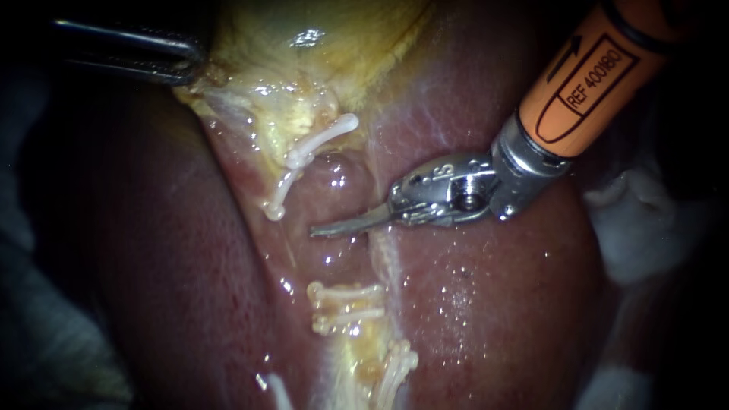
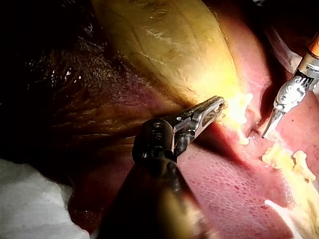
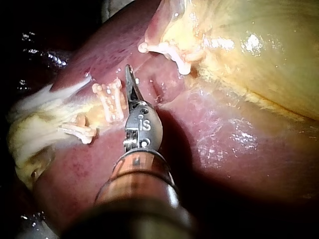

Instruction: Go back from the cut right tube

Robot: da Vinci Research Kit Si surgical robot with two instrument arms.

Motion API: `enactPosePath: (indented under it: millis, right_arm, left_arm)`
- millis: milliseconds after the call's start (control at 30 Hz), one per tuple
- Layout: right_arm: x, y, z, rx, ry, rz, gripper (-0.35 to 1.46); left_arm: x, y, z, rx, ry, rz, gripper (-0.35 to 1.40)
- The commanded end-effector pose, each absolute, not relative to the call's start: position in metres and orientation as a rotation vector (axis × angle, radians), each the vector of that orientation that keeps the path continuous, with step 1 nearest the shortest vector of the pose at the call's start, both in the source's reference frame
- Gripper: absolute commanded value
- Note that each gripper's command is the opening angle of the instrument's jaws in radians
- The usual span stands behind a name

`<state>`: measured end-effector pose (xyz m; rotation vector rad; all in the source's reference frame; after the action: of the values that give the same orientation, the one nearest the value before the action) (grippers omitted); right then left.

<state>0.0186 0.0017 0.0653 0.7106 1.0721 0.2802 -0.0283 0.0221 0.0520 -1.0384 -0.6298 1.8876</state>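
Dark surrounds the lit centre; white gauze [image 1: 645, 228] lies at the right.

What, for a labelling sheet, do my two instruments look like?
Left instrument: dark glossy shaft, black wrist joint, silvery slotted metal jaws. Right instrument: orange shaft sleeve with black printed markings and an arrow, silvery metal wrist, thin grey curved blades tapering to a point. No cables show.

Left instrument [image 2: 218, 105], jaws tight on gallbladder [image 2: 164, 45]; right instrument [image 1: 338, 225], jaws together, empty
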Motion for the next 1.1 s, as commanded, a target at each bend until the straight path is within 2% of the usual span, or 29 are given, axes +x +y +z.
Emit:
enactPosePath:
  millis: [33, 100, 133, 167, 267, 333, 467, 600, 800, 967, 1100]
  right_arm:
    - [0.0187, 0.0017, 0.0652, 0.713, 1.072, 0.278, -0.35]
    - [0.0188, 0.0017, 0.0652, 0.713, 1.072, 0.278, -0.32]
    - [0.0188, 0.0016, 0.0652, 0.713, 1.072, 0.278, 0.11]
    - [0.0188, 0.0016, 0.0652, 0.71, 1.072, 0.279, 0.44]
    - [0.019, 0.0016, 0.0652, 0.71, 1.072, 0.28, 0.93]
    - [0.0191, 0.0016, 0.0651, 0.71, 1.072, 0.281, 1.08]
    - [0.0191, 0.0014, 0.065, 0.71, 1.072, 0.28, 1.21]
    - [0.0183, 0.0011, 0.0644, 0.663, 1.072, 0.309, 1.23]
    - [0.0164, 0.0008, 0.0628, 0.504, 1.05, 0.457, 1.37]
    - [0.0141, 0.0011, 0.0616, 0.387, 1.012, 0.394, 1.38]
    - [0.012, 0.0016, 0.0604, 0.335, 0.916, 0.335, 1.4]
  left_arm:
    - [-0.0282, 0.0221, 0.052, -1.039, -0.631, 1.888, -0.35]
    - [-0.0282, 0.0221, 0.052, -1.039, -0.631, 1.888, -0.35]
    - [-0.0282, 0.0221, 0.052, -1.039, -0.631, 1.888, -0.35]
    - [-0.0282, 0.0221, 0.052, -1.039, -0.631, 1.888, -0.35]
    - [-0.0281, 0.0221, 0.052, -1.039, -0.632, 1.888, -0.35]
    - [-0.0281, 0.0221, 0.052, -1.039, -0.632, 1.888, -0.35]
    - [-0.0281, 0.0222, 0.0523, -1.039, -0.631, 1.888, -0.35]
    - [-0.028, 0.0223, 0.0525, -1.04, -0.632, 1.889, -0.35]
    - [-0.0279, 0.0224, 0.0526, -1.04, -0.632, 1.889, -0.35]
    - [-0.0279, 0.0225, 0.0529, -1.04, -0.632, 1.889, -0.35]
    - [-0.0279, 0.0226, 0.053, -1.04, -0.631, 1.889, -0.35]
